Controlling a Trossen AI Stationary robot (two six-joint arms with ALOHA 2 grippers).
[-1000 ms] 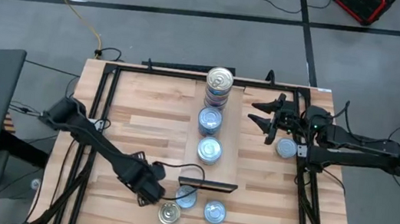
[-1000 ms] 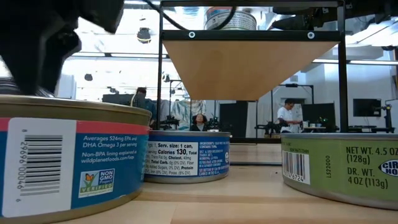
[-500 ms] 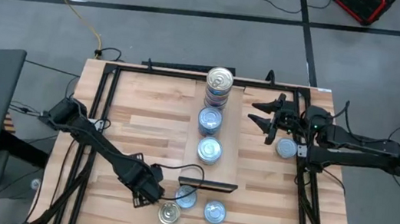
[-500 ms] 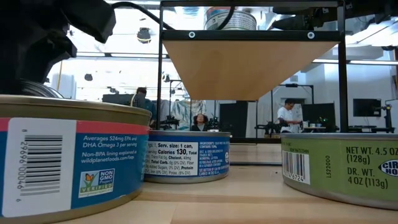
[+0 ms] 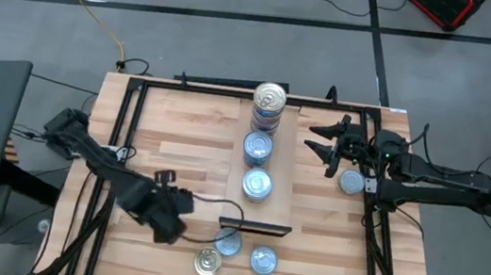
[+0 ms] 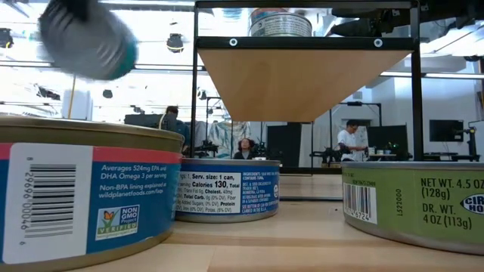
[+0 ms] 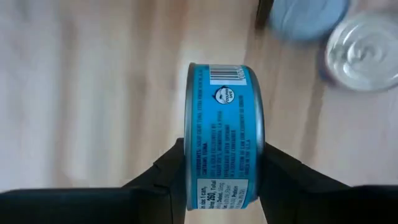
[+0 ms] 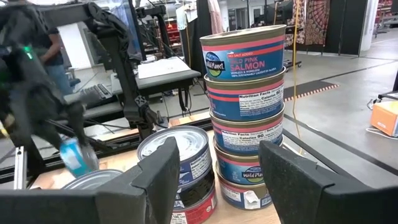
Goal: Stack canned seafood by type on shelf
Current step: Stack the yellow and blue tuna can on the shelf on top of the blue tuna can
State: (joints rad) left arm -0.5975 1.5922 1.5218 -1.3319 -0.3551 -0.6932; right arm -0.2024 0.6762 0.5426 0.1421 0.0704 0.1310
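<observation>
We see the left end effector (image 7: 217, 171) clamped on a blue tin (image 7: 222, 137), its two fingers pressing the flat top and bottom so the tin stands on edge; the side label carries a barcode, a small round seal and fine print too small for us to read. In the high view this end effector (image 5: 164, 212) sits over the tabletop (image 5: 179, 138) near the front edge, left of the shelf (image 5: 280, 175). Three more tins lie by that front edge, among them a silver-topped tin (image 5: 207, 263) and a blue-topped tin (image 5: 264, 260). On the shelf, a tall stack (image 5: 268, 107) stands at the far end, and its top tin (image 8: 244, 53) reads "PINK SALMON" with a Wild Planet logo; two shorter stacks follow toward the front. The right end effector (image 5: 325, 140) hangs with fingers spread and nothing between them, beside the shelf near the far right corner of the tabletop. From the low view we read "NON GMO VERIFIED" and "wildplanetfoods.com" on the nearest tin (image 6: 83, 196), "Calories 130" on the middle tin (image 6: 227, 189), and "NET WT. 4.5 OZ (128g)" on the green tin (image 6: 416, 200).
</observation>
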